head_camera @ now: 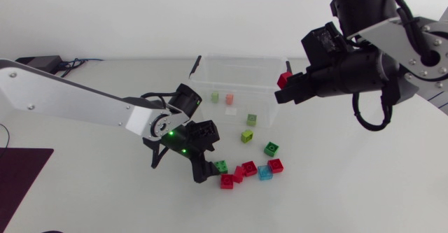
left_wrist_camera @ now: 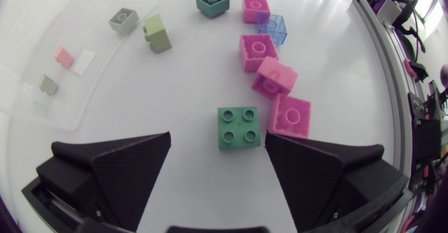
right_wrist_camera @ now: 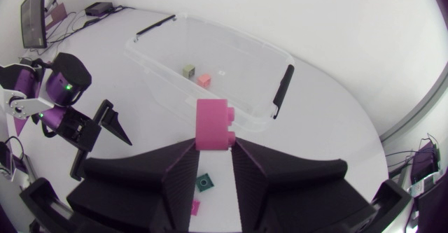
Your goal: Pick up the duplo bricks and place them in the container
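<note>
Bricks lie in a bunch on the table [head_camera: 336, 191], in front of the clear container [head_camera: 276, 106]. The left gripper [left_wrist_camera: 217, 140] hangs over them with its fingers wide apart. The green brick [left_wrist_camera: 239, 126] sits on the table between those fingers, a bit closer to one finger than the other. It is square, with four studs, so no side is longer. A red brick [left_wrist_camera: 289, 115] lies just beside it, on the side of the closer finger, and I think that finger could bump it on the way down.

The right gripper [right_wrist_camera: 213, 147] is squeezing another red brick, the held brick [right_wrist_camera: 213, 124], from both sides, up in the air by the container's rim. The container holds only a few small pieces, two green ones [head_camera: 215, 97] and a pink one [head_camera: 229, 99]. Most bricks are not in yet.
</note>
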{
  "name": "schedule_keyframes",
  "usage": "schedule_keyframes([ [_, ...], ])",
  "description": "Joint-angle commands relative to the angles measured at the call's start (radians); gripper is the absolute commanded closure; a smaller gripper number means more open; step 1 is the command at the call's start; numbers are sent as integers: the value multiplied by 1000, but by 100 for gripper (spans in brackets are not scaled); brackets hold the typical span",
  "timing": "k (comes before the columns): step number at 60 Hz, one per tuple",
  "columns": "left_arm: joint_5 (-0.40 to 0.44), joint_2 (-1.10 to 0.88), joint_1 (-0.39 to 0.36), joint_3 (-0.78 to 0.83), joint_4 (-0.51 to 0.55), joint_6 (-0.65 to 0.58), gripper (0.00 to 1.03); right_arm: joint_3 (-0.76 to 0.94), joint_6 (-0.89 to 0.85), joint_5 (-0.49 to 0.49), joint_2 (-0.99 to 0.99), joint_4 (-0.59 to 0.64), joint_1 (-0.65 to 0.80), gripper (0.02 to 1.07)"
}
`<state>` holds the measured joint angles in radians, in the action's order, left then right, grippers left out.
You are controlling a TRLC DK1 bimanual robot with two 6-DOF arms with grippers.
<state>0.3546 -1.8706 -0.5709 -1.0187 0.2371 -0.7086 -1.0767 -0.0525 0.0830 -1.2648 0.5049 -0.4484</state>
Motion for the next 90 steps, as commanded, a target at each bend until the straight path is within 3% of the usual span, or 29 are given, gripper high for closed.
schedule_keyframes([
  [1,-19,-48,-15,-63,53,-19,22,-34,13,9,-28,18,-10,80],
  [19,-68,-122,-50,-90,90,-38,31,-23,11,9,-44,11,-10,80],
  [25,-66,-122,-55,-107,90,-34,50,-43,11,8,-51,11,-15,80],
  [29,-68,-131,-61,-115,90,-32,71,-66,11,8,-65,7,-15,80],
  [50,-71,31,-17,-29,126,-55,74,-154,6,-5,-219,-103,2,77],
  [56,-71,143,16,-3,145,-55,74,-177,6,-3,-288,-144,8,69],
  [73,-51,346,114,-73,169,-46,74,-269,5,-3,-436,-213,43,68],
  [76,-36,358,129,-106,168,-26,74,-279,5,4,-444,-213,45,52],
  [81,-25,364,144,-124,94,23,74,-285,6,9,-444,-204,47,12],
  [83,-23,364,146,-126,59,34,74,-282,6,12,-436,-201,48,7],
  [90,-20,315,160,-161,-110,155,74,-246,6,14,-354,-192,53,7],
])
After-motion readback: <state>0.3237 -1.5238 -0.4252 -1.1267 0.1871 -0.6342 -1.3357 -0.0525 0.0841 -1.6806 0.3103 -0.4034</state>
